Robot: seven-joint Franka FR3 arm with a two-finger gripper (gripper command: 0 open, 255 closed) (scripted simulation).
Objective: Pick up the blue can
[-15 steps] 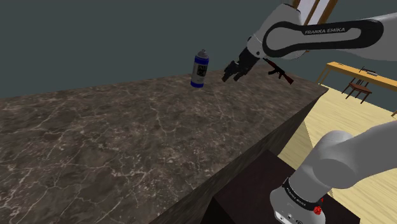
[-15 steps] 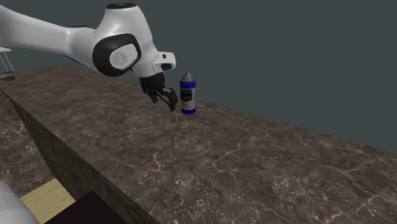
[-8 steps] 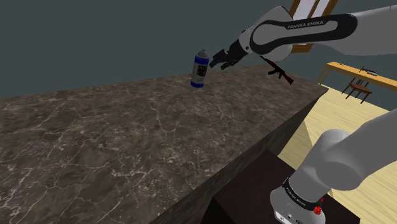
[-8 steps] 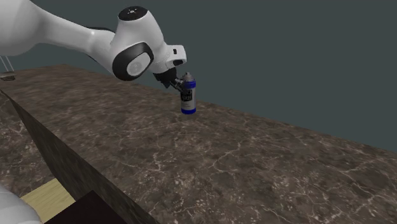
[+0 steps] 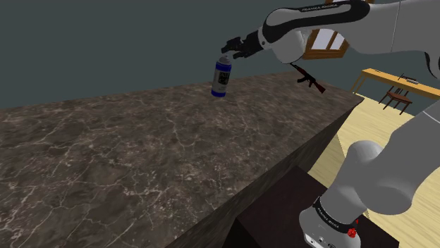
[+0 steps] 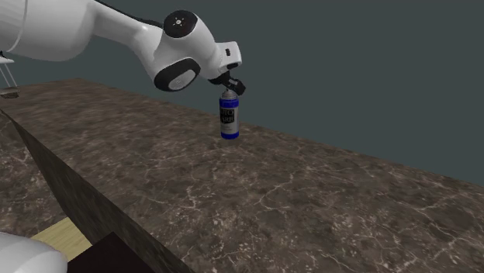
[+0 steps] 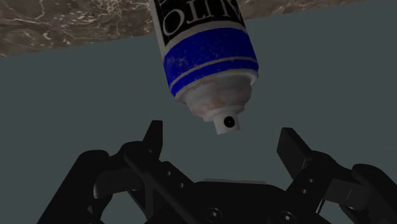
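Note:
The blue can [image 5: 222,76] is a spray can with a white dome top and a black label. It stands upright near the far edge of the dark marble counter [image 5: 141,162]. My gripper [image 5: 230,48] hovers just above and beside the can's top, at the shoulder view's right of it. In the second exterior view the gripper [image 6: 233,84] sits right over the can [image 6: 228,116]. In the wrist view the can [image 7: 207,57] has its white nozzle pointing toward the open gripper [image 7: 221,135]. The black fingers [image 7: 153,137] stand wide apart and do not touch it.
A black and red rifle-shaped object [image 5: 309,79] lies at the counter's far corner, right of the can. Beyond the counter are a wooden floor, a wooden table [image 5: 395,76] and a window frame [image 5: 330,42]. My stand [image 5: 282,211] is below the counter's near edge.
The gripper has risen from beside the can's middle and swung over its top. The arm has lifted with it. The can has not moved.

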